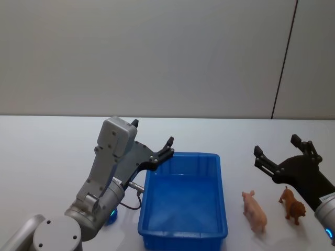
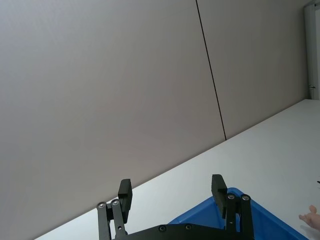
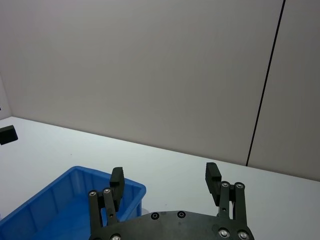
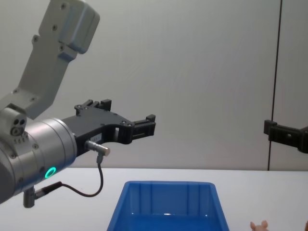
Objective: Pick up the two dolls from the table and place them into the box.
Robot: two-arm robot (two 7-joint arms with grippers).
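The blue box [image 1: 183, 239] sits on the white table [image 1: 47, 157] in front of me, with nothing visible inside. To its right stand the two dolls: a pale pink pig [image 1: 254, 210] and, farther right, a reddish-brown animal [image 1: 292, 205]. My left gripper [image 1: 152, 132] hovers open above the box's far-left corner, holding nothing. My right gripper [image 1: 276, 145] hangs open in the air just beyond the two dolls, apart from both. The left wrist view shows the left gripper [image 2: 171, 181] over the box [image 2: 260, 220], with the pig [image 2: 311, 216] at the edge.
A grey wall with a dark vertical seam [image 1: 282, 63] rises behind the table. The table's left side [image 1: 42, 172] is bare white surface. A black cable [image 1: 131, 201] loops from the left wrist beside the box's left wall.
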